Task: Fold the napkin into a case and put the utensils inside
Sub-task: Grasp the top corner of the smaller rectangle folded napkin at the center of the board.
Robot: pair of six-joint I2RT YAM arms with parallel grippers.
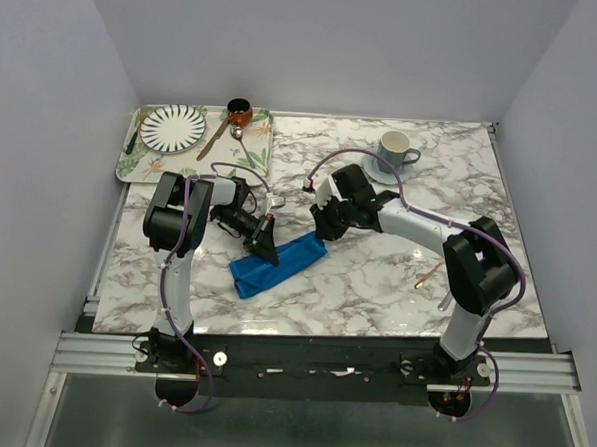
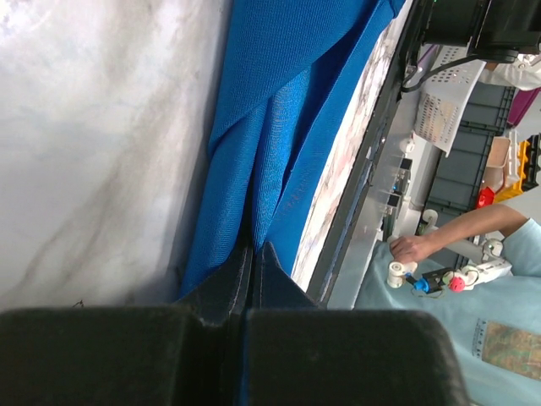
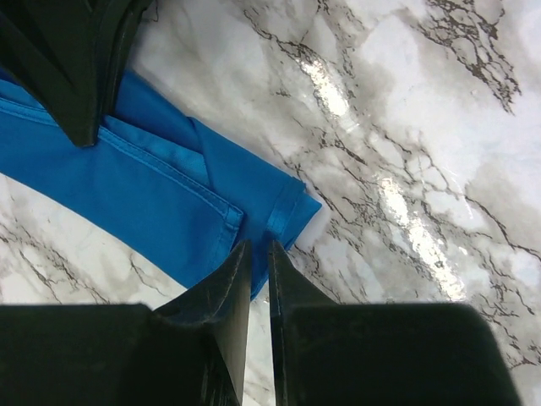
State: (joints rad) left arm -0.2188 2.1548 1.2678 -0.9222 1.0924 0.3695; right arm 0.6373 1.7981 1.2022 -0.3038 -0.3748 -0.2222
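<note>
Your left gripper (image 1: 265, 245) was clamped on the napkin (image 1: 281, 263), with a ridge of blue cloth pinched between its closed fingers (image 2: 224, 283). The napkin lay as a narrow folded strip on the marble table (image 1: 375, 288), left of centre, running from near-left to far-right. Your right gripper (image 3: 258, 251) sat at the strip's far-right end, its tips on the hemmed corner with only a thin gap between them. I could not tell whether any cloth was caught there. The gold-coloured spoon (image 1: 425, 280) lay well apart to the right, just beside the right arm (image 1: 476, 268).
</note>
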